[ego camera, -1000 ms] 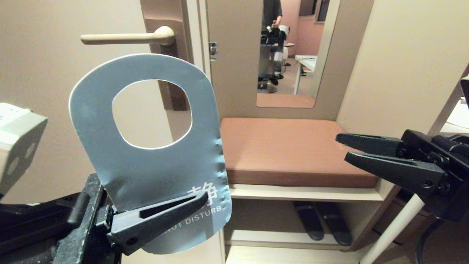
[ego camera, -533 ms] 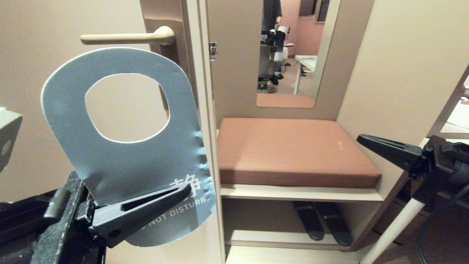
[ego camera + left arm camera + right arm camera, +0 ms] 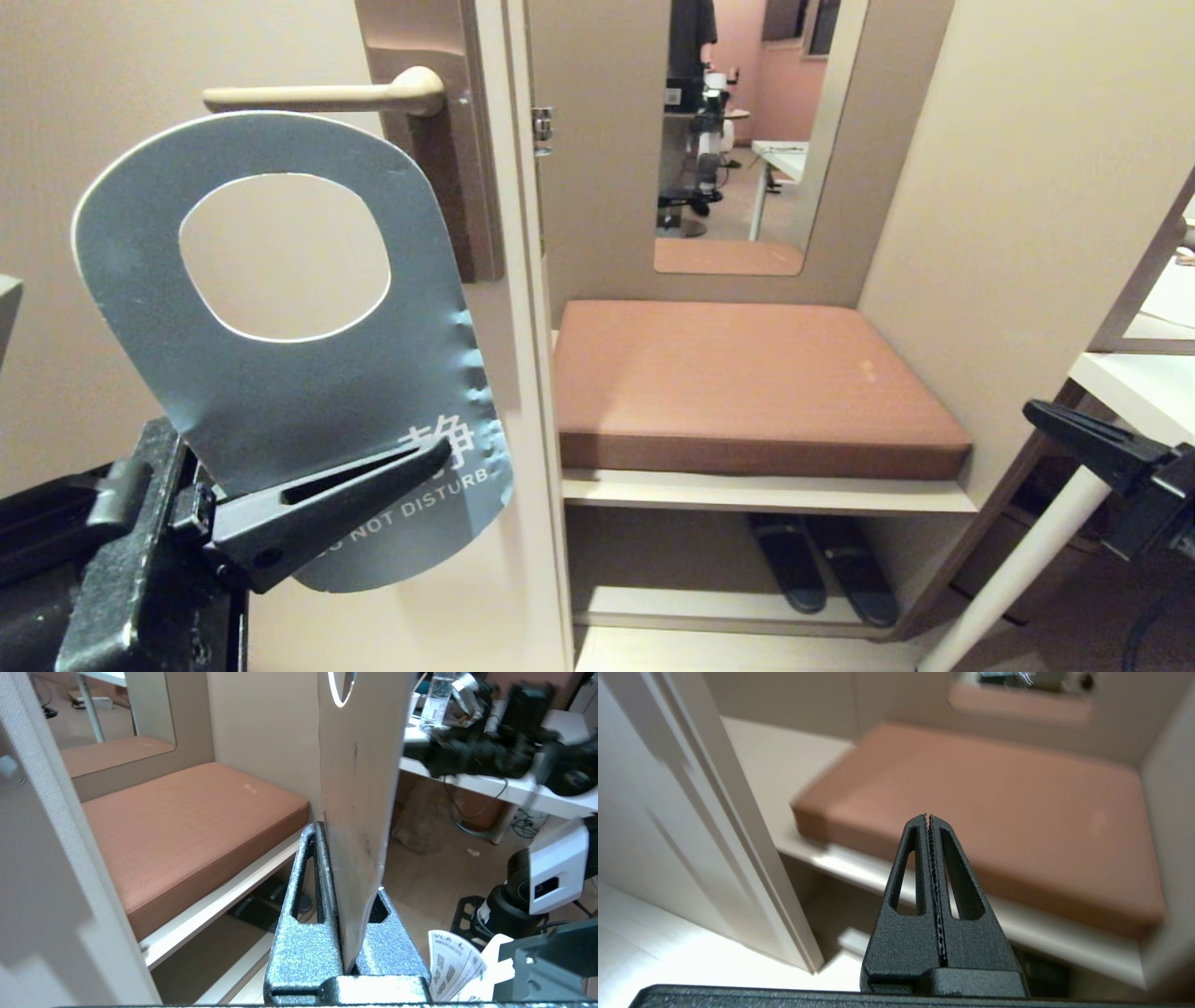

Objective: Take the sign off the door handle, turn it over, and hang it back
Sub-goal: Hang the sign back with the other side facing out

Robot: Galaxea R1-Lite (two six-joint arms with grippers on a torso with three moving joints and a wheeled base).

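The sign (image 3: 280,401) shows its blue-grey side with the words "NOT DISTURB" in the head view. It is off the door handle (image 3: 317,95), its rounded top just under the cream lever and its oval hole in front of the door. My left gripper (image 3: 439,457) is shut on the sign's lower part, one finger across the print. In the left wrist view the sign (image 3: 359,788) stands edge-on, pinched between the left gripper's (image 3: 349,856) jaws. My right gripper (image 3: 1036,411) is off at the far right by the table, shut and empty (image 3: 928,816).
The door's edge (image 3: 523,373) runs down right of the sign. Beyond it is a brown cushioned bench (image 3: 747,373) with dark slippers (image 3: 822,569) on the shelf below and a mirror (image 3: 738,140) above. A white table leg (image 3: 1018,560) slants at the lower right.
My left gripper has carried the sign left and a little up, closer under the handle. The right gripper has shut and drawn back to the right and downward.
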